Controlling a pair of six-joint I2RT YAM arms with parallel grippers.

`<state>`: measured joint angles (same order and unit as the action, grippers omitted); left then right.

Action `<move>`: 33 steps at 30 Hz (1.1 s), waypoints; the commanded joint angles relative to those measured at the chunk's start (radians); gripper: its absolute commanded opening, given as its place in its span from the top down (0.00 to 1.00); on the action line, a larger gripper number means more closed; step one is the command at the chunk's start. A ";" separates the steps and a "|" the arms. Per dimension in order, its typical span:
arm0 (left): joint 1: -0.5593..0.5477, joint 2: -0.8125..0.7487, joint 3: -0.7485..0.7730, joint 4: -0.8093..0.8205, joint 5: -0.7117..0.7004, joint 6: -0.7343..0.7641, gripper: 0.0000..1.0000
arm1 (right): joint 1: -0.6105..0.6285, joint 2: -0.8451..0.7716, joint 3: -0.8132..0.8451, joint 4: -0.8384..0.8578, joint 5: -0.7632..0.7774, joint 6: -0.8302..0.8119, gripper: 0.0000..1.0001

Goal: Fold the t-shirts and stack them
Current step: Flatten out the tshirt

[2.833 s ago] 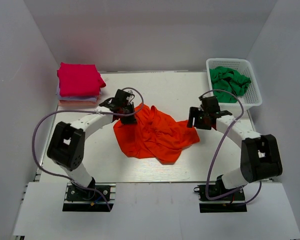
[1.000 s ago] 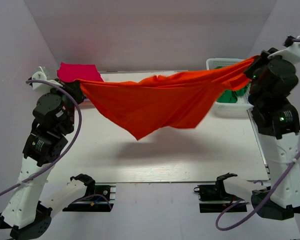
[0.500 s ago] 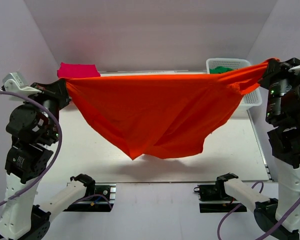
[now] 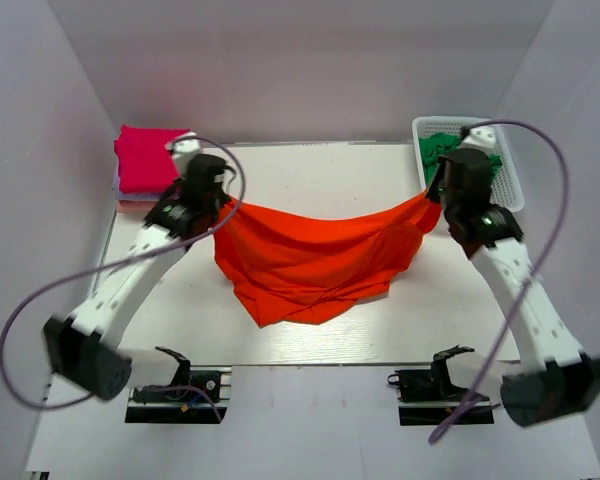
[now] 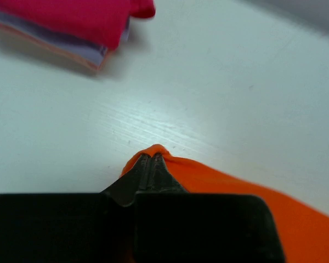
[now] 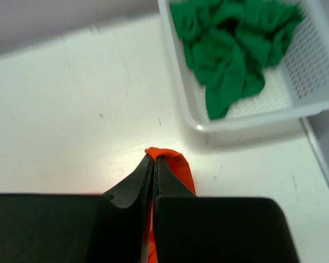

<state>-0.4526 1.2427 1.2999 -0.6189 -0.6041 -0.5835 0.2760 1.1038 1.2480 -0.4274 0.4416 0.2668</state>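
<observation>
Both arms had dropped since half a second earlier, when the orange shirt (image 4: pixel 310 255) was stretched wide and high over the tabletop (image 4: pixel 320 170). It now hung low and slack between them.

Left jaws: fully closed, pinching a small fold of the shirt's edge (image 5: pixel 236 186). In the left wrist view the cloth bunched over the fingertips, well above the tabletop.

Right jaws: fully closed, likewise pinching a small fold of orange cloth (image 6: pixel 175 164) at the shirt's opposite end.

Orange shirt: strung between the two grips and sagging in the middle. Its lower part lay crumpled on the tabletop near the centre, towards the near edge.

Stack of folded shirts (image 4: pixel 145 160): at the far left corner, just beyond the left jaws and not touching them. A magenta shirt (image 5: pixel 71 22) lay on top, with pale lilac and lighter layers beneath.

Basket (image 4: pixel 510 190): white, at the far right corner, near the right jaws. It held a crumpled green shirt (image 6: pixel 236 44).
</observation>
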 commanded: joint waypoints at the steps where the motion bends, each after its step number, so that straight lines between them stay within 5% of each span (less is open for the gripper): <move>1: 0.023 0.139 -0.030 0.015 0.007 -0.016 1.00 | -0.004 0.121 -0.030 0.104 -0.026 0.031 1.00; 16: 0.163 0.768 0.386 0.047 0.214 0.042 0.98 | -0.035 0.729 0.315 0.092 -0.037 -0.006 1.00; 19: 0.173 0.788 0.423 -0.016 0.245 0.042 0.39 | -0.034 0.781 0.356 0.070 -0.038 -0.005 1.00; 22: 0.173 0.762 0.417 -0.082 0.305 0.053 0.03 | -0.034 0.780 0.355 0.064 -0.040 -0.011 1.00; 33: 0.152 0.390 -0.117 -0.021 0.590 0.062 0.00 | -0.035 0.670 0.223 0.061 -0.035 0.006 1.00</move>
<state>-0.2989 1.7229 1.2739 -0.6689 -0.1413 -0.5285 0.2443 1.8446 1.4879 -0.3679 0.3962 0.2726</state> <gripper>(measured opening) 0.997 0.010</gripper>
